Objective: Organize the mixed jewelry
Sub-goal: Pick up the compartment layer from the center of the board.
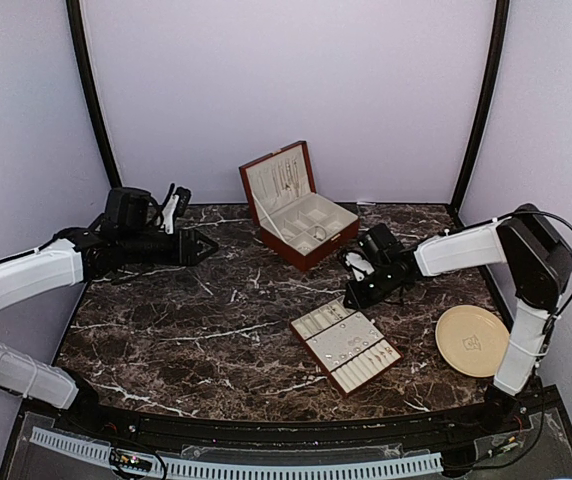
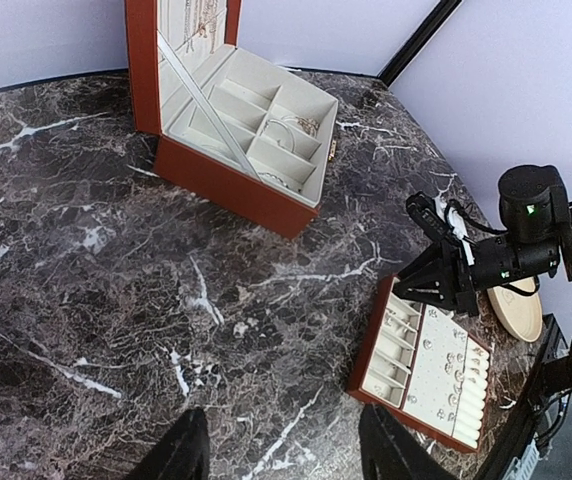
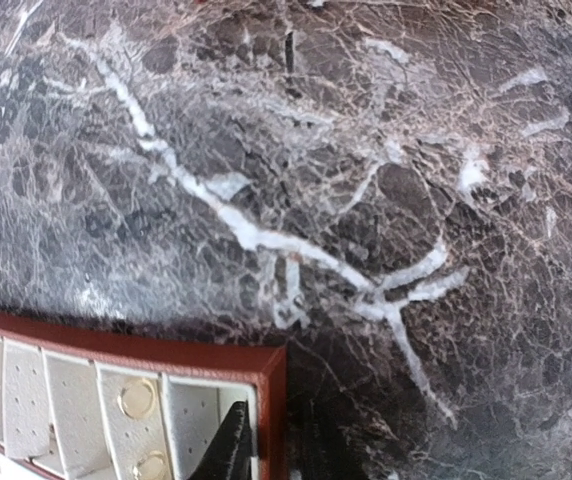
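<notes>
The mixed jewelry is tiny. Small silvery pieces (image 2: 448, 366) sit on a flat red-brown tray (image 1: 311, 343) with cream lining. Fine chains (image 1: 288, 178) hang in the lid of the open wooden box (image 1: 271, 236), and a thin chain (image 2: 288, 126) lies in one of its compartments. Two gold round pieces (image 3: 136, 398) sit in the tray's end compartments. My right gripper (image 1: 354, 297) is at the tray's far corner. In the right wrist view (image 3: 274, 425) one finger is inside the corner compartment and the other outside, closed on the tray's wall (image 3: 274, 385). My left gripper (image 1: 201, 247) hangs open and empty at the far left.
A round beige plate (image 1: 473, 340) lies at the right, near the right arm's base. The open box (image 2: 228, 178) stands at the back centre. Dark marble table (image 1: 186, 330) lies between the arms; walls close the back and sides.
</notes>
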{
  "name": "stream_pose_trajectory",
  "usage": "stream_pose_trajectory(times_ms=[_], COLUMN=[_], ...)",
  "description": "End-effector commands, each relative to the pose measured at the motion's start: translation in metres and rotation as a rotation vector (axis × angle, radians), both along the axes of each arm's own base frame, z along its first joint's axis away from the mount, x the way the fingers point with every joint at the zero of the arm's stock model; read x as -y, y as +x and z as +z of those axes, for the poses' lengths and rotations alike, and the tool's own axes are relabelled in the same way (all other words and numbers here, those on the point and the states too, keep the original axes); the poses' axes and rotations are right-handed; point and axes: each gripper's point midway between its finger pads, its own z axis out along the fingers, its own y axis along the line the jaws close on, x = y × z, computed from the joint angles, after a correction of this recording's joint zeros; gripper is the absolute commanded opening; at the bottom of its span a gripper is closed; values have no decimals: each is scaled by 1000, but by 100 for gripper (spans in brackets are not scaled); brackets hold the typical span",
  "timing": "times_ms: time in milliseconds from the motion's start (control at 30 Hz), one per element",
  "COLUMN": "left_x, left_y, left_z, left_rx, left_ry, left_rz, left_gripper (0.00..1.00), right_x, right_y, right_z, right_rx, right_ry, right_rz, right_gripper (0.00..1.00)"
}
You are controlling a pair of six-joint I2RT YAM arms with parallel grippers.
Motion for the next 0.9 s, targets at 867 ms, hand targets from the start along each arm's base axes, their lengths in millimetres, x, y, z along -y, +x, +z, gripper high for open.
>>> stream_pose_trajectory(times_ms=[867], left_x=[26], left_y=[262], left_z=[59], left_rx=[194], left_ry=[170], left_rz=[24], left_gripper=[92], right_x=[24], right_y=[16], right_z=[49], right_rx=[48], right_ry=[-10], right_rz=[-144], right_gripper=[0])
